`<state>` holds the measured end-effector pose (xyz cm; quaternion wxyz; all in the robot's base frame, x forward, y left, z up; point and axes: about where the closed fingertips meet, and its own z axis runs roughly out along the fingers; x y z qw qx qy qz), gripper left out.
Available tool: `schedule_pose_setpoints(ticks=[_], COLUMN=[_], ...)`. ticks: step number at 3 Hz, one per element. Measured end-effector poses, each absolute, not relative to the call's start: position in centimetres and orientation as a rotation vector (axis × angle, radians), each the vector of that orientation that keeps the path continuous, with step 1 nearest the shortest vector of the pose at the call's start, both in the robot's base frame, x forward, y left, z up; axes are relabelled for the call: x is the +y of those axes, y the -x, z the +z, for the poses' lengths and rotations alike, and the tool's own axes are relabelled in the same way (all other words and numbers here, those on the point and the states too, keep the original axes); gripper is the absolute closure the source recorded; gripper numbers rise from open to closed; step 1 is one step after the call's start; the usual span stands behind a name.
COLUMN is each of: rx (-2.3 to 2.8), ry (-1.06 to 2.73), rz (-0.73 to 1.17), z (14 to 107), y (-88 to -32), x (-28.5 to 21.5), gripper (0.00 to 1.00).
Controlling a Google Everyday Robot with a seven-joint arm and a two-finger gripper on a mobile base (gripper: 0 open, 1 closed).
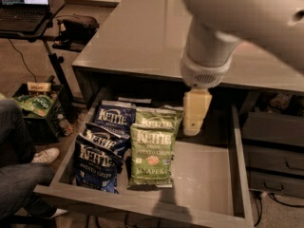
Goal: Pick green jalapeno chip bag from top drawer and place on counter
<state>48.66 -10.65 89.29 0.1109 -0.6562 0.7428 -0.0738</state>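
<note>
The top drawer stands pulled open below the counter. In its left half lie two green jalapeno chip bags: the front one lies flat with KETTLE lettering up, the second is partly under it behind. Dark blue Kettle bags lie to their left. My gripper hangs pointing down above the drawer, just right of the green bags' top ends, not touching them.
The drawer's right half is bare floor. Dark drawer fronts are stacked at the right. A laptop on a black stand is at the far left, with a crate of bags below it. A seated person's leg and shoe are by the drawer's left wall.
</note>
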Motion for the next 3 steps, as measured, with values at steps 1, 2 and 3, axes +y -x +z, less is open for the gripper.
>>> schedule_pose_setpoints(ticks=[1, 2, 3], rx=[2.180, 2.179, 2.163], ry=[1.974, 1.975, 1.995], rz=[-0.080, -0.080, -0.031], z=[82.6, 82.5, 81.1], y=[-47.7, -47.7, -47.1], x=[-6.1, -6.1, -5.2], gripper=[0.00, 0.00, 0.00])
